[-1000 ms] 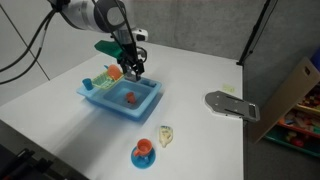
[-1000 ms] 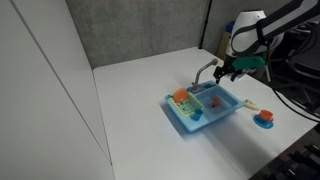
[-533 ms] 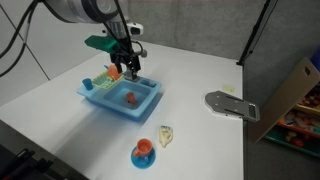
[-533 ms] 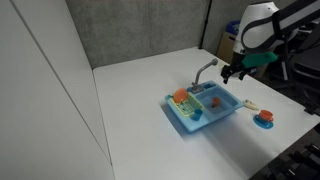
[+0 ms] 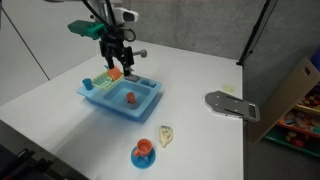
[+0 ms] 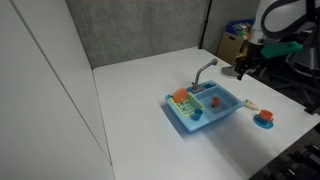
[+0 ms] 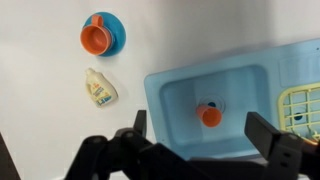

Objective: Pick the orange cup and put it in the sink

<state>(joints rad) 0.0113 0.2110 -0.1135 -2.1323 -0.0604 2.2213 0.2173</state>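
The orange cup [image 7: 210,115] lies in the basin of the light-blue sink [image 7: 160,90], next to the drain. It shows in both exterior views [image 5: 130,98] [image 6: 213,101] inside the sink [image 5: 148,103] [image 6: 190,120]. My gripper [image 7: 202,132] is open and empty, well above the basin. In both exterior views [image 5: 113,66] [image 6: 243,69] it hangs clear of the sink. The grey faucet [image 6: 205,70] stands at the sink's back edge.
A reddish-orange cup on a blue saucer [image 5: 144,152] [image 7: 97,37] and a small soap bottle [image 5: 165,136] [image 7: 99,88] stand on the white table beside the sink. A yellow-green dish rack [image 5: 112,73] sits on the sink unit. A grey flat object [image 5: 230,104] and a cardboard box [image 5: 292,95] are off to the side.
My gripper has risen up and away from the sink, open and empty. The orange cup has stayed in the basin.
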